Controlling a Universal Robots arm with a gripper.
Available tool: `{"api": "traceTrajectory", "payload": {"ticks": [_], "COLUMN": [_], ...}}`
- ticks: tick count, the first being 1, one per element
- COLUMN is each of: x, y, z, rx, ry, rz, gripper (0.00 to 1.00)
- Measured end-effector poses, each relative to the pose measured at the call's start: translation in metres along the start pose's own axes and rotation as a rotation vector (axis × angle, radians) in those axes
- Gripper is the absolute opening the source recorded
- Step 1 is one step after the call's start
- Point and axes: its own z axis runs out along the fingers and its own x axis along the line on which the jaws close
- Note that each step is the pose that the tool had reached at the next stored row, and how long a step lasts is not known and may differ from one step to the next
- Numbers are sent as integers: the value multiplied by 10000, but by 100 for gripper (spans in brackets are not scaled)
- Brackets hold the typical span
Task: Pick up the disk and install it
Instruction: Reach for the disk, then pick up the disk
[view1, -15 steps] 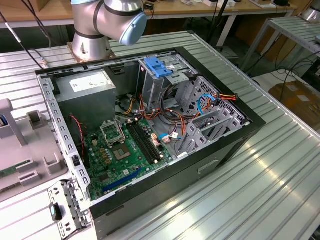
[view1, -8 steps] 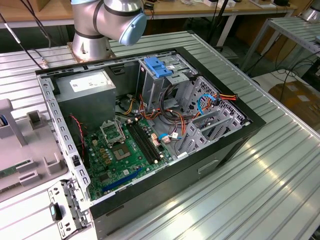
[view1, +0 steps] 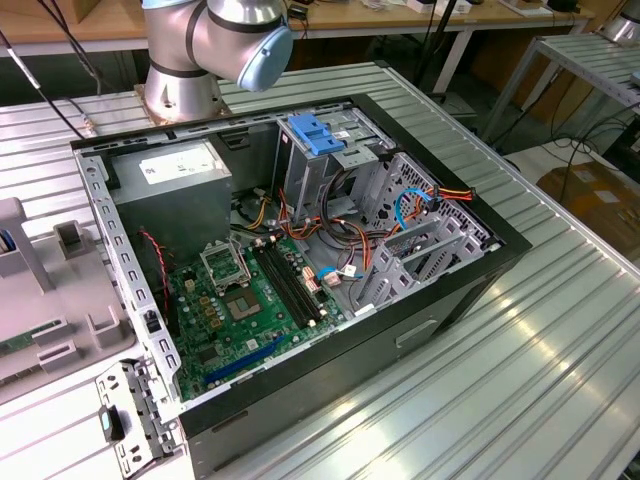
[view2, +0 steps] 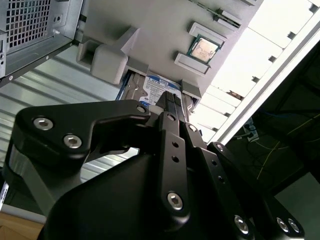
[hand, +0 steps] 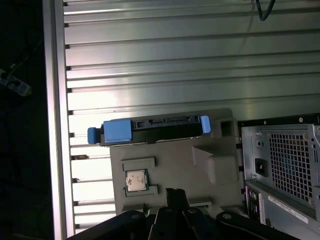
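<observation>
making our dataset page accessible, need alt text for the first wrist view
A blue-framed disk stands on edge in a grey holder tray on a ribbed metal table. A processor chip sits in a recess of the tray, with the gripper close by and a computer case alongside.

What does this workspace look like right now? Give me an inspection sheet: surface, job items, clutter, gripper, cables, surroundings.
Surface: ribbed metal table, carrying an open computer case and a grey holder.
Job's things: the disk stands on edge in a slot of the grey holder, not yet installed.
Clutter: a processor chip sits in a recess of the holder.
Grippers: the gripper is over the holder, apart from the disk.
Cables: coloured wires run inside the case.
Surroundings: workbenches and floor cables lie beyond the table.
</observation>
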Motion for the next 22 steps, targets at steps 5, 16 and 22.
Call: {"api": "traceTrajectory", "payload": {"ticks": [5, 16, 22], "x": [0, 0, 0], "y": [0, 0, 0], "z": [1, 2, 1], "rx": [0, -8, -21], "ry": [0, 12, 36], "rz": [0, -300, -828], "gripper": [11, 11, 11]}}
